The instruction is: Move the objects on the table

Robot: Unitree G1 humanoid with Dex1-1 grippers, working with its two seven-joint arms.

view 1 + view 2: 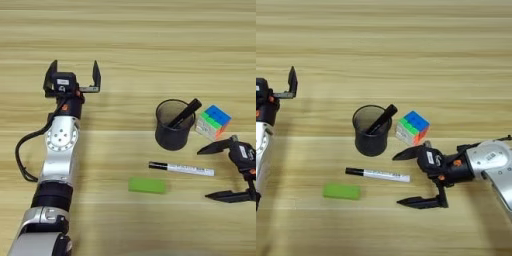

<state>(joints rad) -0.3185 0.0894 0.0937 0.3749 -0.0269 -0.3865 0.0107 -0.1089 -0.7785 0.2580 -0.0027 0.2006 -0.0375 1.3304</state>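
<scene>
We record a light-wood worktop [130, 40] with horizontal plank grain, carrying five items.

Marker pen [377, 174]: slim, white printed barrel, black cap at its left end, lying flat and nearly level, just below the pen cup.

Green block [342, 191]: small, flat, bright green, lying below and left of the marker, apart from it.

Pen cup [371, 130]: dark, translucent, upright, holding one black pen [382, 119] that leans to the upper right over the rim.

Puzzle cube [412, 127]: multicoloured, standing just right of the cup.

Right pincer [403, 179]: two black fingers spread wide apart, pointing left, empty. We place its tips on either side of the marker's barrel end, not touching it; the upper finger lies just below the cube.

Left pincer [73, 74]: raised at the far left, well apart from all items, fingers pointing up the worktop, spread, empty.
</scene>
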